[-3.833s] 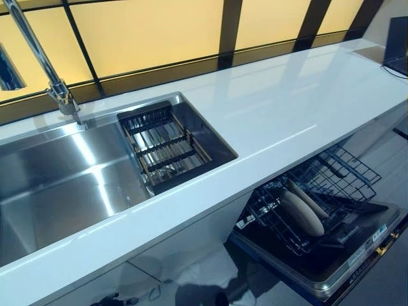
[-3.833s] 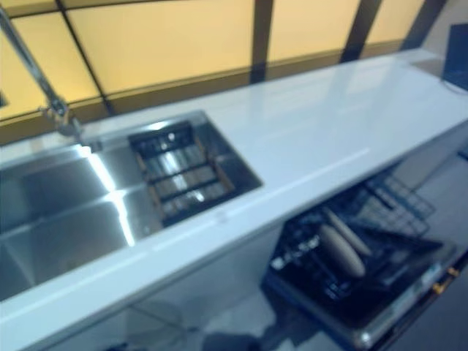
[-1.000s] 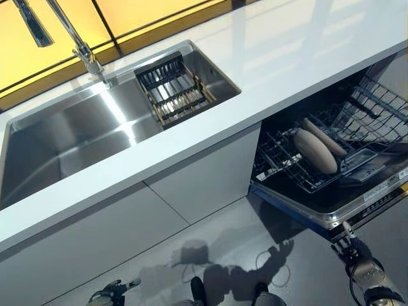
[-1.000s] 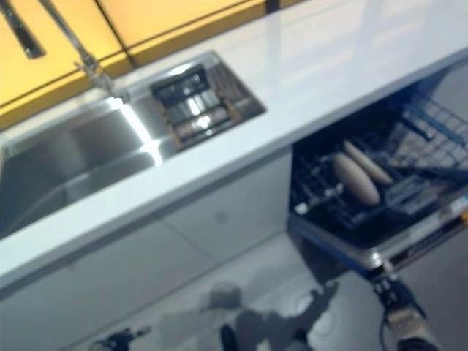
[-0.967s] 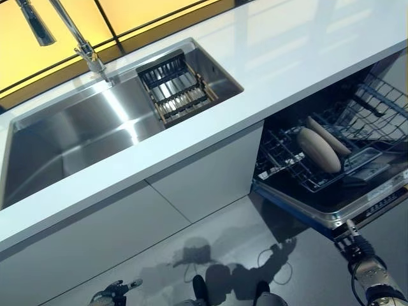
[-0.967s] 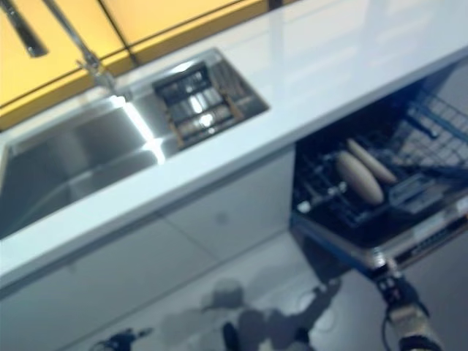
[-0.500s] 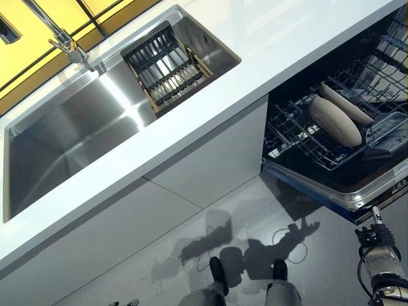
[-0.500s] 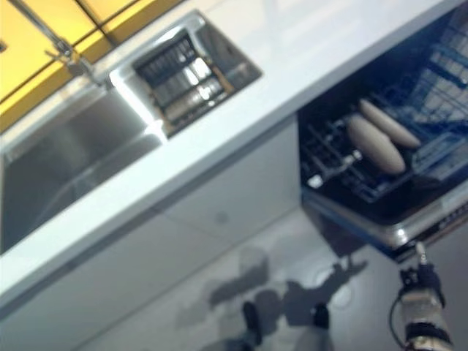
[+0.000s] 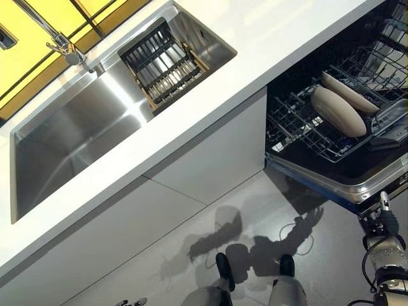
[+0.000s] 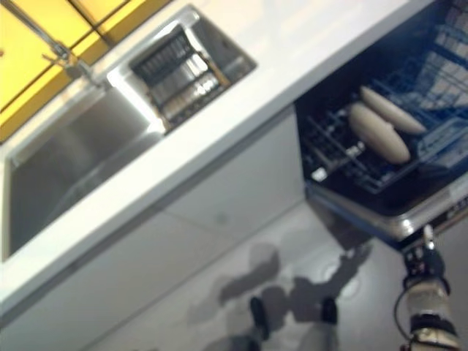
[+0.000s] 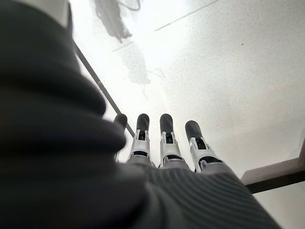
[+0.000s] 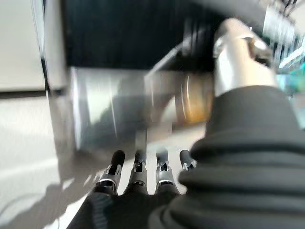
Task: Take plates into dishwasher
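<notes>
Beige plates (image 9: 338,109) look rigid, slick, breakable; I'd pinch rims, above my empty, straight-fingered right hand (image 9: 384,245); left hand (image 11: 164,143) likewise open

Silver dark-tipped fingers (image 11: 166,143), ribbed cover

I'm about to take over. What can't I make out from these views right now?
- Dishwasher rack: cut off by the eye views' right edge and tucked under the countertop; only two plates show.
- Left hand: wrist view, plus just fingertips at the left eye view's bottom edge; straight fingers over bare floor.
- Right hand: low by the dishwasher door; its wrist view is motion-blurred.
- Sink: near wall hidden by the countertop.
</notes>
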Robot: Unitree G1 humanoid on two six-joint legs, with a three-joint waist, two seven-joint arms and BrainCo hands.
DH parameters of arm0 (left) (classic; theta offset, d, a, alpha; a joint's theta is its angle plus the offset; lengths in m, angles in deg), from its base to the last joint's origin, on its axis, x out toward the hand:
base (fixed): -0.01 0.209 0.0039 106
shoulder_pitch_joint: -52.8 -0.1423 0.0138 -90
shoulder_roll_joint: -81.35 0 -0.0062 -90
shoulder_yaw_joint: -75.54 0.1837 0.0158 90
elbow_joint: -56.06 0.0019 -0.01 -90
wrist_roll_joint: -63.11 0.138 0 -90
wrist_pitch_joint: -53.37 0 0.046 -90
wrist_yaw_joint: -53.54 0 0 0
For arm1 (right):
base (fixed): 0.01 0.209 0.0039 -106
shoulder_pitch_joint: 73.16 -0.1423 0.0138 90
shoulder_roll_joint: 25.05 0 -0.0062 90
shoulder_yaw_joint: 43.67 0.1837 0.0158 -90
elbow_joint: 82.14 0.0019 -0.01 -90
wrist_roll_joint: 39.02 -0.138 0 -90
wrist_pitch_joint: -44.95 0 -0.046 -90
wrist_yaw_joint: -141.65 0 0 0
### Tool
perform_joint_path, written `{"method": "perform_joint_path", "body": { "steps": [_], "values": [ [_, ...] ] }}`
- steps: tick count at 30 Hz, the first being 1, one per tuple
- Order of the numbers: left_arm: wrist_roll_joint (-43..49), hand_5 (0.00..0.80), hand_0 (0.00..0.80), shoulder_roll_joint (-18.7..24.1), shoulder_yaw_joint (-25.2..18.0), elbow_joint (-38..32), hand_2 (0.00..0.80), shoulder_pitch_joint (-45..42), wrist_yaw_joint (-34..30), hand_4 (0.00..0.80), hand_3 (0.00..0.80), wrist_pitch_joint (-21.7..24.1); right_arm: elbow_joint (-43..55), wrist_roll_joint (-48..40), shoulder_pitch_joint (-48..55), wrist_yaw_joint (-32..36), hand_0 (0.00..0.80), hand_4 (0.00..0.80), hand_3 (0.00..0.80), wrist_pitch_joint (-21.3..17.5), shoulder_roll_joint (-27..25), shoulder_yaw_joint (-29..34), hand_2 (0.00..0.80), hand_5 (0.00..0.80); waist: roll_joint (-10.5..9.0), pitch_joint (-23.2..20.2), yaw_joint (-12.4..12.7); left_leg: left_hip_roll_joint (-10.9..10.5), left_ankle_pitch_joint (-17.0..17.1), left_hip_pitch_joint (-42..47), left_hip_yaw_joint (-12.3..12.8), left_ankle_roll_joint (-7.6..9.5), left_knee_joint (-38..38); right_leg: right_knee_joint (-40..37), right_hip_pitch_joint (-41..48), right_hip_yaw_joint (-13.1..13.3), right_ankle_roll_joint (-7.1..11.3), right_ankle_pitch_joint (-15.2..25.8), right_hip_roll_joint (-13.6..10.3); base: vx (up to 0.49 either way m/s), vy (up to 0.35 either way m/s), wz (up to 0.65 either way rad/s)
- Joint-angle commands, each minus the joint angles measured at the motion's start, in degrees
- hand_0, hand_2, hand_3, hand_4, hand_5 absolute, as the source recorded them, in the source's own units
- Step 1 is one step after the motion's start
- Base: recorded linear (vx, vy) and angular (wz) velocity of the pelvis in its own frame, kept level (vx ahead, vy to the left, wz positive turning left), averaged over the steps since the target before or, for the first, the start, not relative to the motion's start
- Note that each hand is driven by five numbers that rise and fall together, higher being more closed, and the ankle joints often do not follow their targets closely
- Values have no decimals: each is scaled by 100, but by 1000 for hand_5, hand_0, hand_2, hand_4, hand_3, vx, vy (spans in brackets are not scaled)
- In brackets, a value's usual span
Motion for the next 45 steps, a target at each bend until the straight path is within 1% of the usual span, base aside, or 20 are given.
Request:
{"method": "perform_joint_path", "body": {
  "steps": [1,5,9,17,24,26,28,30,33,35,36,38,42,44,45],
  "values": [
    [276,0,0,183,183,-13,0,60,-38,0,0,-168,862,40,-1947,847,0,0,0,-134,-199,-691,0,0,-271,-256,579,-334,-820,501,-11,154,124,-75,115,-518,-266,-243,-110,46,29,-3],
    [427,0,0,181,252,-3,0,-54,-72,0,0,-234,975,20,-2426,846,0,0,0,-111,-286,-925,0,0,-286,-389,673,-305,-835,623,44,149,122,-122,271,-651,-232,-217,-174,53,40,-9],
    [482,0,0,166,290,30,0,-170,-97,0,0,-193,1075,-52,-2645,823,0,0,0,-64,-370,-1003,0,0,-302,-490,721,-280,-830,700,72,145,92,-195,387,-713,-216,-180,-189,56,36,-14],
    [659,0,0,245,324,116,0,-250,-104,0,0,-227,1169,-243,-2927,801,0,0,0,25,-485,-1118,0,0,-455,-708,822,-194,-847,843,47,119,121,-365,710,-838,-185,-123,-170,60,-1,-2],
    [738,0,0,282,268,191,0,-286,-107,0,0,-188,1030,140,-2918,592,0,0,0,79,-575,-1230,0,0,-621,-791,886,-147,-836,925,34,86,92,-482,920,-950,-165,-109,-123,27,-2,9],
    [745,0,0,288,250,199,0,-276,-115,0,0,-198,971,441,-2876,441,0,0,0,70,-610,-1220,0,0,-655,-798,890,-140,-830,930,22,78,82,-530,955,-957,-161,-89,-103,-4,-1,18],
    [724,0,0,305,214,212,0,-278,-96,0,0,-190,848,971,-2794,213,0,0,0,84,-655,-1238,0,0,-715,-815,898,-128,-823,952,17,71,57,-607,1020,-972,-157,-59,-67,-7,-1,11],
    [713,0,0,328,151,215,0,-290,-84,0,0,-170,711,1446,-2665,30,0,0,0,221,-708,-1249,0,0,-788,-833,893,-114,-813,977,17,63,21,-698,1087,-972,-154,-28,-25,-11,1,21],
    [718,0,0,359,68,228,0,-270,-22,0,0,-181,396,2078,-2369,-65,0,0,0,571,-762,-1201,0,0,-933,-877,889,-81,-818,1031,26,56,-18,-839,1224,-997,-161,8,44,-6,-8,14],
    [712,0,0,393,8,258,0,-246,4,0,0,-170,132,2686,-2134,14,0,0,0,861,-814,-1227,0,0,-1038,-915,883,-56,-825,1064,29,58,-24,-902,1308,-1001,-173,20,87,-6,-9,16],
    [710,0,0,404,2,263,0,-243,13,0,0,-172,69,2766,-2071,48,0,0,0,902,-820,-1239,0,0,-1069,-928,884,-49,-829,1072,31,58,-24,-923,1332,-1004,-176,24,98,-9,-9,17],
    [729,0,0,459,-91,311,0,-223,19,0,0,-126,-202,3325,-1765,213,0,0,0,1210,-856,-1309,0,0,-1228,-999,890,-12,-846,1121,37,50,-24,-1023,1460,-1034,-191,42,153,-11,-8,11],
    [764,0,0,497,-175,387,0,-193,22,0,0,-105,-418,4087,-1220,442,0,0,0,1426,-803,-1431,0,0,-1425,-1135,890,37,-869,1198,53,43,-24,-1175,1640,-1070,-200,83,225,-10,21,2],
    [772,0,0,526,-217,401,0,-157,41,0,0,-115,-438,4495,-949,493,0,0,0,1458,-711,-1511,0,0,-1491,-1177,889,50,-883,1243,54,47,-24,-1236,1726,-1079,-199,95,255,-9,37,-1],
    [775,0,0,534,-226,401,0,-141,49,0,0,-128,-430,4551,-877,504,0,0,0,1449,-674,-1540,0,0,-1507,-1187,886,52,-886,1254,52,49,-24,-1249,1744,-1075,-200,98,263,-18,40,-1]
  ]
}}
